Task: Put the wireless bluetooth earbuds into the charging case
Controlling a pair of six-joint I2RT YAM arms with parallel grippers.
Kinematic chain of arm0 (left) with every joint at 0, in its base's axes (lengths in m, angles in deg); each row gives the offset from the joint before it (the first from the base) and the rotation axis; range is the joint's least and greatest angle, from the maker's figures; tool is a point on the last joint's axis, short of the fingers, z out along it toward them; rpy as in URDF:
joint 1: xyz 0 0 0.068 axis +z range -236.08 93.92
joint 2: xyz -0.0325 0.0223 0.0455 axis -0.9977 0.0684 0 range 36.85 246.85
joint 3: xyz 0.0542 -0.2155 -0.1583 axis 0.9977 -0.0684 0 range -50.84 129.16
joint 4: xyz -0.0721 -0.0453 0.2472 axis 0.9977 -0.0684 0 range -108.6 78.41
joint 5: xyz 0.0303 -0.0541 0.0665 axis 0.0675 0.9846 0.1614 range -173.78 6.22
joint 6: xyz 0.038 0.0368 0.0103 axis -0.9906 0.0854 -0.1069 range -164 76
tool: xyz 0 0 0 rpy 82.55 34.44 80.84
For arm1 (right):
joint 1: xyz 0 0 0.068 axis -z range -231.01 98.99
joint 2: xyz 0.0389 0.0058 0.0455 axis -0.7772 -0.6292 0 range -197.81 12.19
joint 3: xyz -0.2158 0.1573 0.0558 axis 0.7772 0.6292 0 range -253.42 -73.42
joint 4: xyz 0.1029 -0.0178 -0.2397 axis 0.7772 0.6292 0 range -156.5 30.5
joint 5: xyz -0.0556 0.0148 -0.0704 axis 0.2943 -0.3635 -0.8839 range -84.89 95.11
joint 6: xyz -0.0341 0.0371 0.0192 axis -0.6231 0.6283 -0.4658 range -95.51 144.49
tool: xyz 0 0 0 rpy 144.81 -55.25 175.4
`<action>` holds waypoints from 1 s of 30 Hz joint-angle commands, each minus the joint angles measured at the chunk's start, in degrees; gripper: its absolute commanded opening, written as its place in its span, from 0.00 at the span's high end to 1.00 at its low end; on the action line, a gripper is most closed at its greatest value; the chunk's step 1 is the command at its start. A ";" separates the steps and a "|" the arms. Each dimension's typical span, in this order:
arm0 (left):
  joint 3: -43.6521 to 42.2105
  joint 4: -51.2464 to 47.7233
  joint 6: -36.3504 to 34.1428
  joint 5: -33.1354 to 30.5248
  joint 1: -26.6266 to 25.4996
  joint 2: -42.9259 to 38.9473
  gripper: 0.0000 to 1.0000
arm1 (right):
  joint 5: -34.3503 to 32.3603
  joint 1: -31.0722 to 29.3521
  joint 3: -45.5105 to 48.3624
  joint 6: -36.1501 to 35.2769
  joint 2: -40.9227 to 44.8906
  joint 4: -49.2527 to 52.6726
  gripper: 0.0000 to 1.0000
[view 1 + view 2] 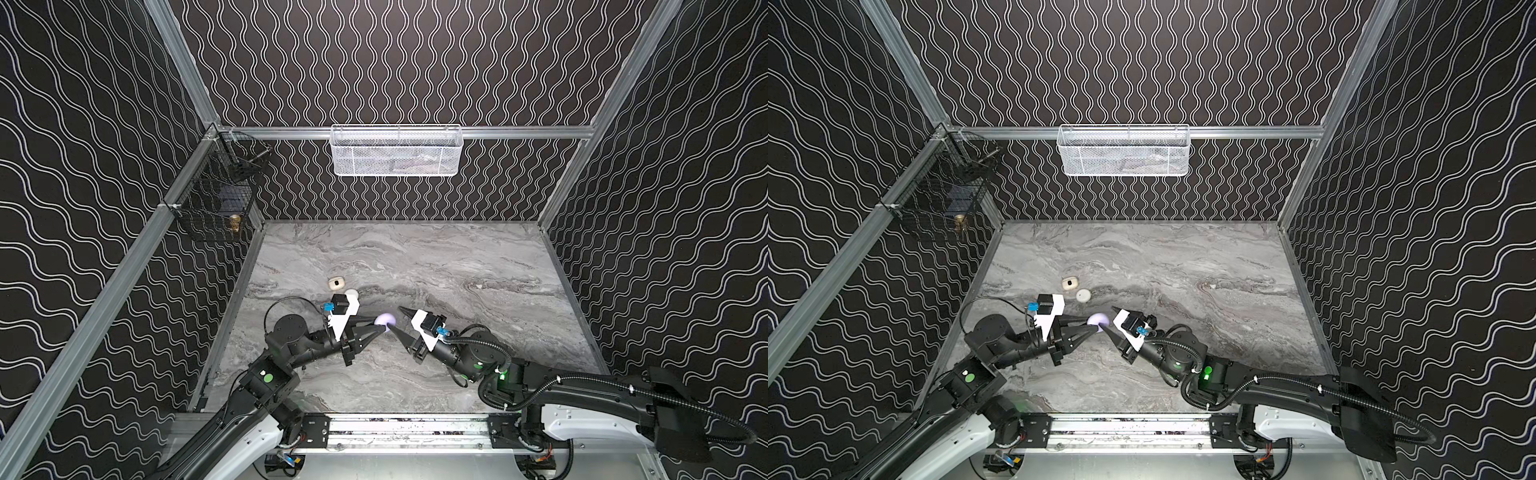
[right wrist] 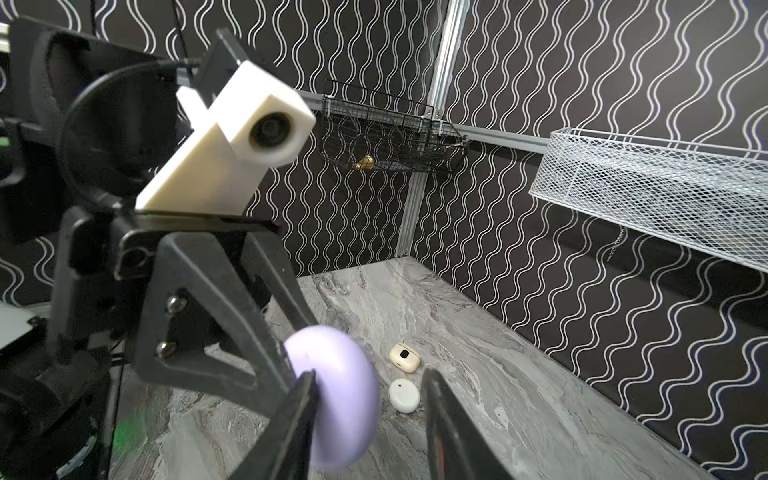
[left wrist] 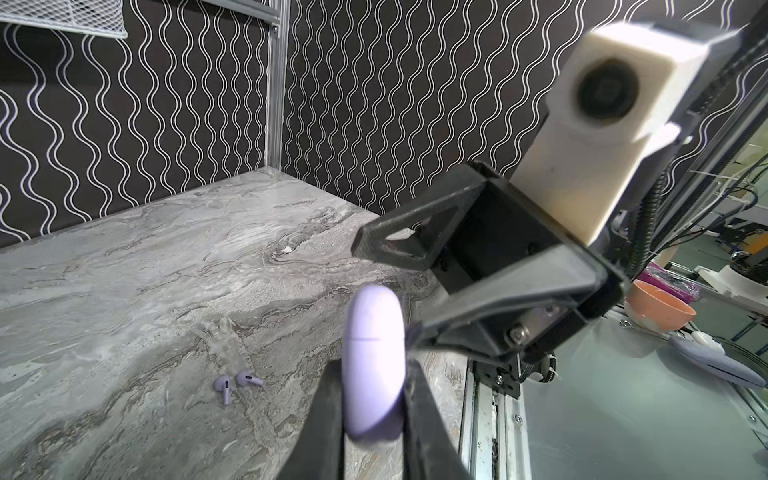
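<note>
My left gripper [image 1: 381,324] [image 3: 374,374] is shut on a closed lilac charging case [image 1: 384,320] [image 1: 1098,319] [image 3: 374,361], held on edge above the marble table. My right gripper [image 1: 395,317] [image 2: 369,374] faces it from the right with its jaws apart around the case [image 2: 336,395]. One right finger touches the case, and the other stands clear of it. Two lilac wireless bluetooth earbuds [image 3: 224,386] [image 3: 248,379] lie side by side on the table in the left wrist view. They do not show in the top views.
A cream case [image 1: 336,283] [image 2: 404,357] and a round white case [image 1: 1083,295] [image 2: 404,395] lie closed behind the left gripper. A white mesh basket [image 1: 395,151] hangs on the back wall. A black wire basket [image 1: 216,199] hangs at the back left corner.
</note>
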 commanded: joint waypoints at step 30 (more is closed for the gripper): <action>-5.82 13.91 -0.98 9.50 -0.05 -5.45 1.00 | 16.89 1.60 -1.29 17.28 7.59 9.11 0.41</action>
